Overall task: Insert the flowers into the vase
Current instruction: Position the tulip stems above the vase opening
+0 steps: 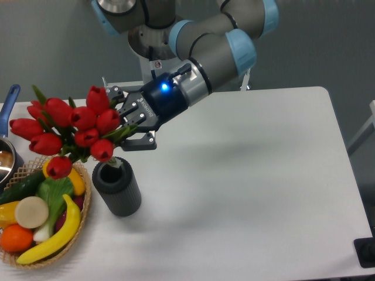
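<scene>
White tabletop [252, 175] fills most of our view, with a grey wall behind it. We see the grey and light-blue robot arm [211, 50] reaching down and to the left, its black two-finger gripper [130, 124] pinching the green stems of the bunch of red artificial tulips [67, 129]. The bunch is tilted, its closed buds leaning out to the left above the woven wicker basket [85, 205], while its stem ends point down toward the round mouth of the dark grey ribbed cylindrical vase [117, 187]. We cannot tell whether the stem tips are already inside the mouth or just at its rim. The vase stands upright on the table just beside the basket, which holds a yellow banana [55, 234], an orange [14, 237] and other fruit and vegetables. At the far left edge a blue-handled metal pot [7, 146] is partly in view.
</scene>
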Available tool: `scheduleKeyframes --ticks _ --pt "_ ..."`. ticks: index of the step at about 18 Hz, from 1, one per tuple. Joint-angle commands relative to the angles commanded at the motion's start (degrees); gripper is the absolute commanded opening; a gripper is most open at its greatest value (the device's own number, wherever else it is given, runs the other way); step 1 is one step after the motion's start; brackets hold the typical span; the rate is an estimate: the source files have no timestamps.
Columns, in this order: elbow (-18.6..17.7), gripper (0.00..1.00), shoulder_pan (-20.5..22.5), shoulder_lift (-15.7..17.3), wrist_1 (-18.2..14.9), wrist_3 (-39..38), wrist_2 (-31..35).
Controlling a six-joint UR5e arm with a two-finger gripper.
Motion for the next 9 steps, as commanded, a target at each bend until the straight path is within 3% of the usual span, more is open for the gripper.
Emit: scheduleKeyframes --ticks 6,9 --pt "-0.5 0.26 -0.4 -1.2 0.0 1.7 -1.6" --pt "-2.9 0.26 -0.3 -1.3 0.0 3.7 -3.8"
